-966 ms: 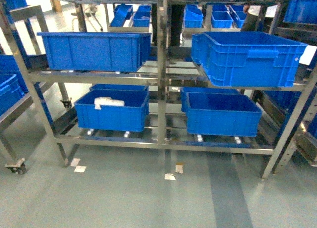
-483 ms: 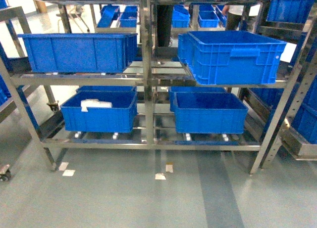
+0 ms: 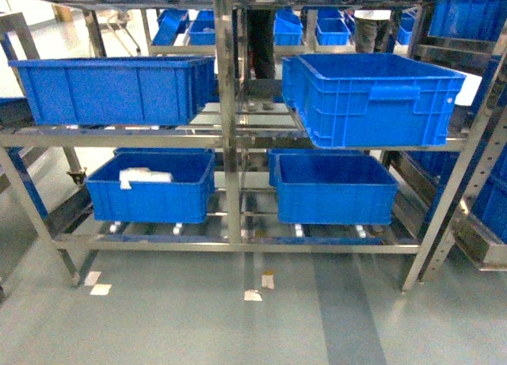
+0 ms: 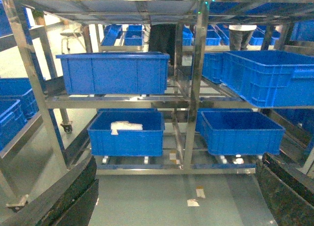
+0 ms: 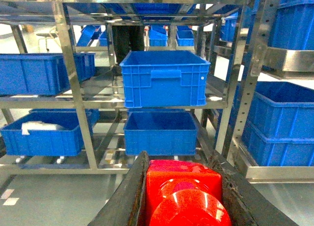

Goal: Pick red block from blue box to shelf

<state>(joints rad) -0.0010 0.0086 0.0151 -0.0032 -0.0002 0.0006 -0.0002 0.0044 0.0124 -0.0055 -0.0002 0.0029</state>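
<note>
Red fills the bottom centre of the right wrist view: the small red plastic toy brick with its round stud, the red block (image 5: 184, 196), sits clamped between the two dark fingers of the right pincer (image 5: 184, 199), so it is already out of the blue box. At the lower corners of the left wrist view the left pincer (image 4: 176, 196) shows its dark fingers spread wide with nothing between them.

Neither arm shows in the head view, so both seem held low and close to the base, wrists pointing forward at the rack.

Over the last second the head view has slid sideways and a little closer: the central steel post now stands left of centre of the frame, and the large ribbed dark blue crate (image 3: 379, 96) on the middle tier looms in the upper right. That reads as the base rolling into line with the tall shiny steel shelf (image 3: 226, 135), meaning the carry is nearly over and the placing is not yet begun.

Farther in, lower dark blue crates (image 3: 337, 187) rest on the bottom rails, one at lower left holding something white (image 3: 145, 176). More blue crates stand behind the rack.
</note>
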